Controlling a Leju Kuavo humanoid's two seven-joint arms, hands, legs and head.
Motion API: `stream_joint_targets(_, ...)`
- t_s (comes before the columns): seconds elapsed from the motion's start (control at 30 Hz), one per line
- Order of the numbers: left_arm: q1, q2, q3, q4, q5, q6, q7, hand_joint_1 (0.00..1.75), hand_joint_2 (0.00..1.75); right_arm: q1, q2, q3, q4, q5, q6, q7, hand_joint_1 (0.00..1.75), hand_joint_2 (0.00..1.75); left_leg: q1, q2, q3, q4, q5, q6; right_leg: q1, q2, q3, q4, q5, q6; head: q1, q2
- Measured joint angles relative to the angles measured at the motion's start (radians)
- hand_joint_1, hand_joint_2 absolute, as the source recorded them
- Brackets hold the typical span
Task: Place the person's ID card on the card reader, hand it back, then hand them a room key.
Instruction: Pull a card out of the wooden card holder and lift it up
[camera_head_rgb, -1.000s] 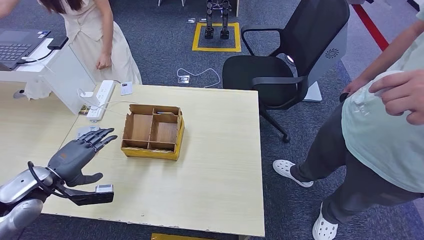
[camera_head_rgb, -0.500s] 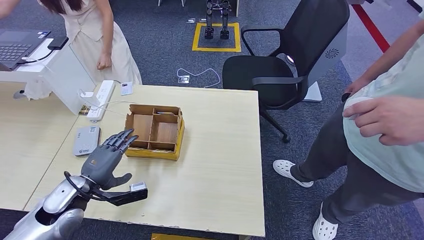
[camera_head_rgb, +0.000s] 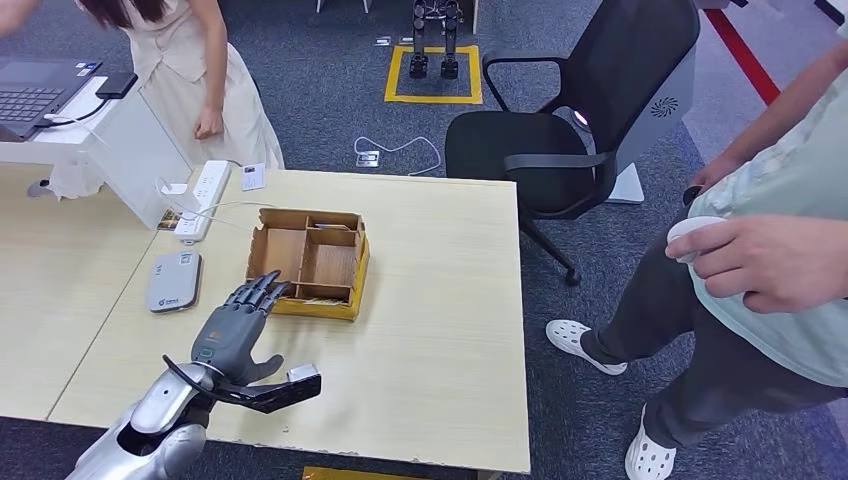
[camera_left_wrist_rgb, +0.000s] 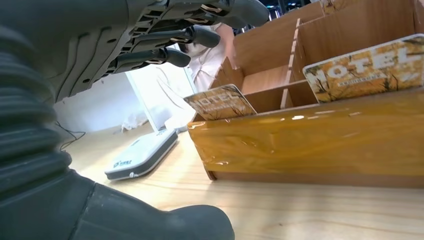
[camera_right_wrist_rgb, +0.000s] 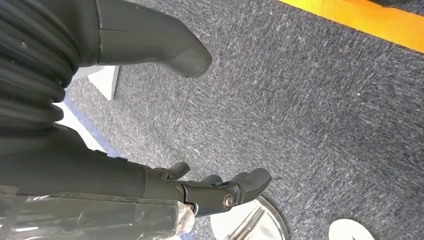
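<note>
Left hand hovers over the table just near of the wooden box, fingers spread and holding nothing. Hotel key cards stand in the box; the card reader lies to its left. Right hand hangs over carpet, fingers loosely apart.

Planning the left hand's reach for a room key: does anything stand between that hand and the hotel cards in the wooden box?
Only the box's own near wall. The left hand is open just in front of the wooden box, fingertips at its near rim. The hotel cards stand behind that wall, sticking up above it, so they look reachable from above.
</note>
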Motion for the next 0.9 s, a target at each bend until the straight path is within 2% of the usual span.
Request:
stream_joint_targets(0.2, 0.0, -0.021, 0.0, 0.024, -0.013, 0.004, 0.006, 0.0, 1.75, 0.006, 0.002, -0.015, -0.003, 0.015, 0.008, 0.003, 0.0, 1.75, 0.0, 0.0, 0.0, 0.0, 0.0, 0.0, 0.0, 0.0, 0.0, 0.0, 0.0, 0.0, 0.0, 0.0)
stream_joint_targets(0.47, 0.0, -0.056, 0.013, 0.059, -0.093, 0.04, 0.062, 0.0, 1.75, 0.026, 0.006, -0.053, -0.018, 0.058, 0.026, 0.012, 0.0, 1.75, 0.0, 0.0, 0.0, 0.0, 0.0, 0.0, 0.0, 0.0, 0.0, 0.0, 0.0, 0.0, 0.0, 0.0)
stream_joint_targets(0.9, 0.001, -0.099, 0.049, 0.077, -0.132, 0.085, 0.064, 0.0, 1.75, 0.057, 0.014, -0.125, -0.038, 0.126, 0.063, 0.022, 0.0, 1.75, 0.0, 0.0, 0.0, 0.0, 0.0, 0.0, 0.0, 0.0, 0.0, 0.0, 0.0, 0.0, 0.0, 0.0)
